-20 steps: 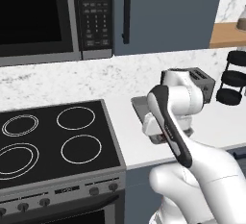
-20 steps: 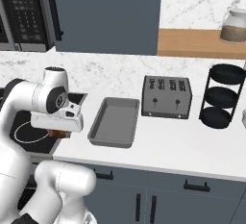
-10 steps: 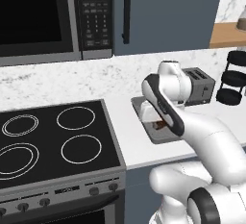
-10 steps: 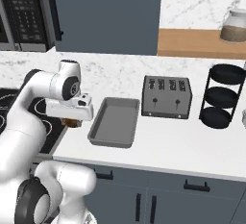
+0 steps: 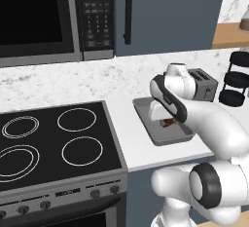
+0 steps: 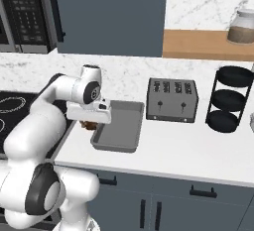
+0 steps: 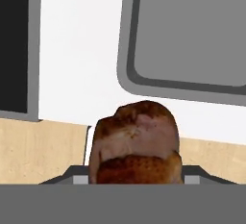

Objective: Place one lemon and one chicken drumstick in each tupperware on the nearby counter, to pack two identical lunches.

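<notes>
Smooth white counter (image 6: 198,150) below, end effector (image 6: 89,124) clamps bulbous browned chicken drumstick (image 7: 134,143).

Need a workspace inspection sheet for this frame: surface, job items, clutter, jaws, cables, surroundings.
Surface: white counter, beside the black stovetop.
Job's things: one grey tupperware, inside looks bare; chicken drumstick held above the counter at the tray's near-left edge, not yet in. Lemons: nothing seen.
Clutter: toaster, black tiered stand.
Grippers: gripper with jaws closed on the drumstick.
Cables: nothing seen.
Surroundings: microwave, dark cabinet, jar on wooden shelf.
</notes>
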Robot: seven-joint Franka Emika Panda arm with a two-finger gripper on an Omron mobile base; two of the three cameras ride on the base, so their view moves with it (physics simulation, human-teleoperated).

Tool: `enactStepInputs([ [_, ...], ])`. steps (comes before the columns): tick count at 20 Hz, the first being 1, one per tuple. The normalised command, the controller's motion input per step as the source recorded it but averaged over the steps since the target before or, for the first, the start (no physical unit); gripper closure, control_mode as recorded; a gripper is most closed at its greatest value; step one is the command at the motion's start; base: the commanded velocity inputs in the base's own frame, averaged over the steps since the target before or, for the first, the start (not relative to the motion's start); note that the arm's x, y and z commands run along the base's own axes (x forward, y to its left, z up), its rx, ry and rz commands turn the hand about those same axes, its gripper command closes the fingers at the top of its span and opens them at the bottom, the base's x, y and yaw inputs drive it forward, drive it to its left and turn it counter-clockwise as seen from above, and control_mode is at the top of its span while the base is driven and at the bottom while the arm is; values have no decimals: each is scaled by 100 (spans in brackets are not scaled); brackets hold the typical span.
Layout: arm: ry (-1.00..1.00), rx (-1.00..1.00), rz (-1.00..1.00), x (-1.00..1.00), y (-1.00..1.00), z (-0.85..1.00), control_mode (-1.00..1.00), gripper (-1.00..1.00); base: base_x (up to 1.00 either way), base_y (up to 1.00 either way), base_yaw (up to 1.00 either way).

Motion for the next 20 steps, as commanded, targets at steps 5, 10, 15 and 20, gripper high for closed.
enactStepInputs([
  [5,-8,0,0,12,-1,-36,-100,100,0,0,0],
  [10,0,0,0,72,-5,0,-100,100,0,0,0],
  [15,0,0,1,99,-15,-11,-100,100,0,0,0],
  [20,0,0,3,80,-24,-11,-100,100,0,0,0],
])
